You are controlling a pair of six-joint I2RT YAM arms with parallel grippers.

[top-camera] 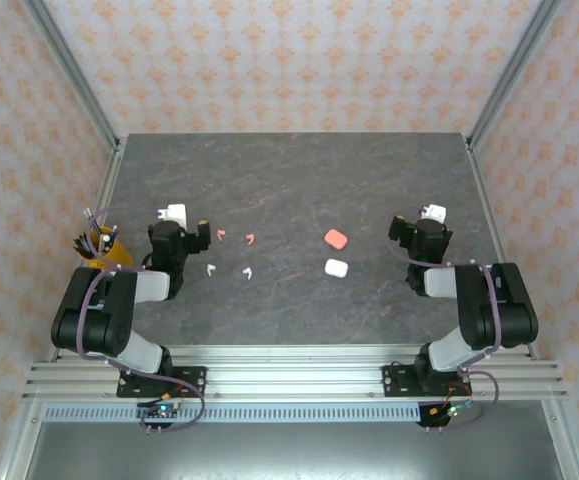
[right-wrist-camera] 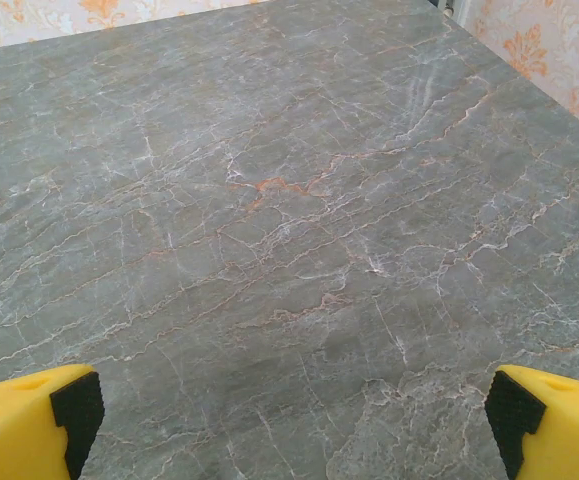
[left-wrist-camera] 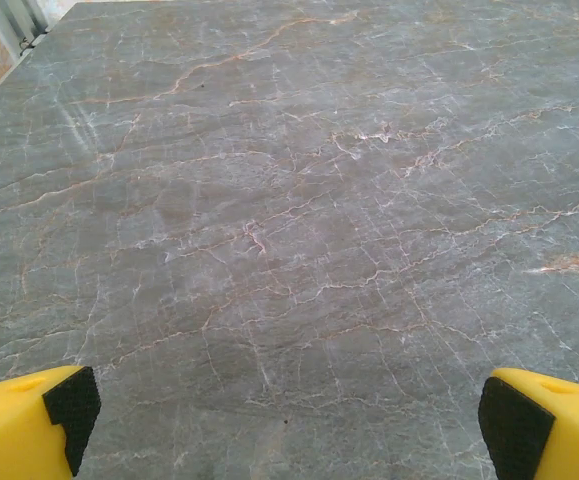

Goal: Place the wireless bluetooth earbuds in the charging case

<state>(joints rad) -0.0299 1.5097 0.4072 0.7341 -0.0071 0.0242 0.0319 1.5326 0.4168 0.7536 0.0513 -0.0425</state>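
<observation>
Marble tabletop (top-camera: 289, 180) — four tiny earbuds (top-camera: 223, 236), apparently, and two cases (top-camera: 336, 239).

Dark grey marbled worktop (top-camera: 299, 180) with pale and rusty veins, seen from above. Left of centre lie a left pink earbud (top-camera: 222, 236) and a right pink earbud (top-camera: 251, 239), set apart. Below them lie a left white earbud (top-camera: 210, 268) and a right white earbud (top-camera: 246, 273). Right of centre, a pink case (top-camera: 336, 239) sits just above a white case (top-camera: 336, 267).
</observation>
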